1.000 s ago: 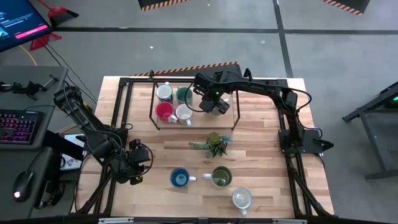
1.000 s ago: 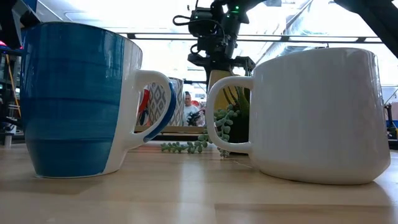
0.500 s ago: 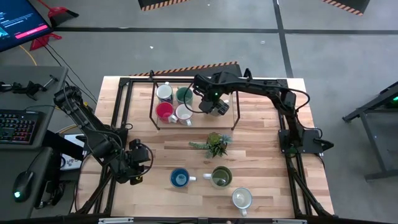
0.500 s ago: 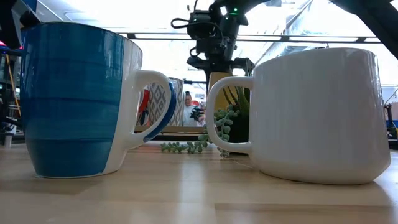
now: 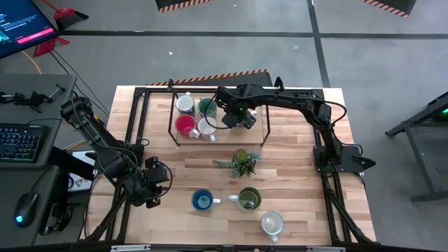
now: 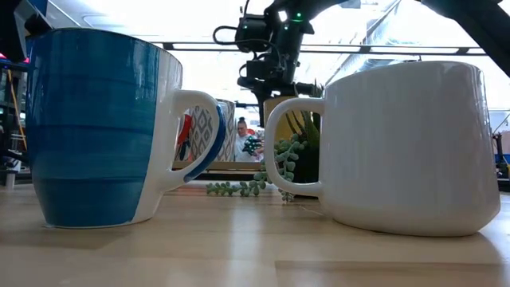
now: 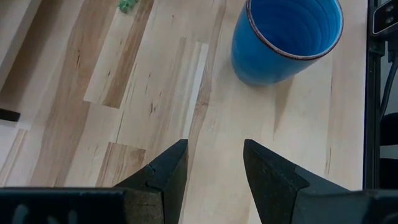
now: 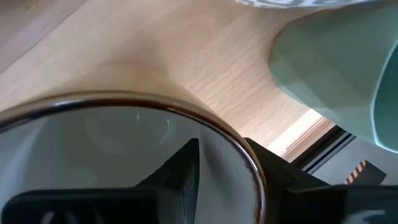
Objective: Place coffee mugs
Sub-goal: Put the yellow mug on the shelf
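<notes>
My right gripper hangs over the right part of the black-framed rack at the far side and is opening on a white mug with a dark brown rim. The teal mug stands close beside it. In the rack stand a white mug, the teal mug, a red mug and another white mug. A blue mug, an olive mug and a white mug stand near the front edge. My left gripper waits open at the near left, by the blue mug. My right gripper has let go of the brown-rimmed mug's rim, one finger still inside the mug and the other finger outside its wall. It comes from above, pointing down. The mug sits upright; whether its base rests on the wood is hidden.
A small trailing green plant sits mid-table between the rack and the front mugs. Bare wood lies to the right of the rack and along the table's right side. A person shows far behind the table.
My right gripper, now opening on the mug, has moved a little toward the table's left, closer to the teal mug in the rack. Nothing else has moved.
</notes>
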Controlling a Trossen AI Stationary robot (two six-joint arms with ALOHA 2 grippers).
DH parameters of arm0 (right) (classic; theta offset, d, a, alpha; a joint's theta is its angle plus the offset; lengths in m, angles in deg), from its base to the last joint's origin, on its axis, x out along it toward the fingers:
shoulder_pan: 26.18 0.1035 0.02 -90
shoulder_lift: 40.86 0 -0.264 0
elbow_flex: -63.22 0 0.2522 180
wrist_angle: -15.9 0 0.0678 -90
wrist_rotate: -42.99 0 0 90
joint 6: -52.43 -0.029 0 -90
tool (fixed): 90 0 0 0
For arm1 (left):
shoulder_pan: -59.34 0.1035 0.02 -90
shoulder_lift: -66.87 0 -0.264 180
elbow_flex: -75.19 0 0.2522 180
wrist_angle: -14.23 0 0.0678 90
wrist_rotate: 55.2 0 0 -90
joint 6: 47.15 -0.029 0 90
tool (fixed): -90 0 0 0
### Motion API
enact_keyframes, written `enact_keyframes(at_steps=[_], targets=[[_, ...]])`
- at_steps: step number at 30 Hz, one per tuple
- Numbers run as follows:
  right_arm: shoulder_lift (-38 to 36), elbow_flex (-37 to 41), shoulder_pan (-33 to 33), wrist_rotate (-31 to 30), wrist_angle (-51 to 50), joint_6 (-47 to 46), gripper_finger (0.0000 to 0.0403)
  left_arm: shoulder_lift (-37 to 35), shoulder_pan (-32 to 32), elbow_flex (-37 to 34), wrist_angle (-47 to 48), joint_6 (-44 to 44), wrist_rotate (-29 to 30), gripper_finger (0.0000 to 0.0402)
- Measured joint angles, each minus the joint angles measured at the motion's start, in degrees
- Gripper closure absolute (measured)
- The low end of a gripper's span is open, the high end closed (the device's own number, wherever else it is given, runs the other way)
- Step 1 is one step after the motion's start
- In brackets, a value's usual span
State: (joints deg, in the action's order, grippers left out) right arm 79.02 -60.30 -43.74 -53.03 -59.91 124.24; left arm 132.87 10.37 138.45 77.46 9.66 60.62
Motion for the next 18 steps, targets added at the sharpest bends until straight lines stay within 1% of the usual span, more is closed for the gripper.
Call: enact_keyframes(at_steps=[6,9,14,18], targets=[[-0.4,0.0,0.0,0.0,-0.2,-1.6,0.0305,0.0,0.0,0.0,0.0,0.0,0.0,0.0255],[-0.4,-0.4,0.0,-1.5,-1.2,-2.8,0.0304,0.0,0.0,0.0,0.0,0.0,0.0,0.0255],[-0.4,-4.3,0.1,-2.3,-4.4,-2.9,0.0304,0.0,0.0,0.0,0.0,0.0,0.0,0.0255],[-0.4,-8.7,0.3,0.2,-7.3,-3.6,0.0304,0.0,0.0,0.0,0.0,0.0,0.0,0.0255]])
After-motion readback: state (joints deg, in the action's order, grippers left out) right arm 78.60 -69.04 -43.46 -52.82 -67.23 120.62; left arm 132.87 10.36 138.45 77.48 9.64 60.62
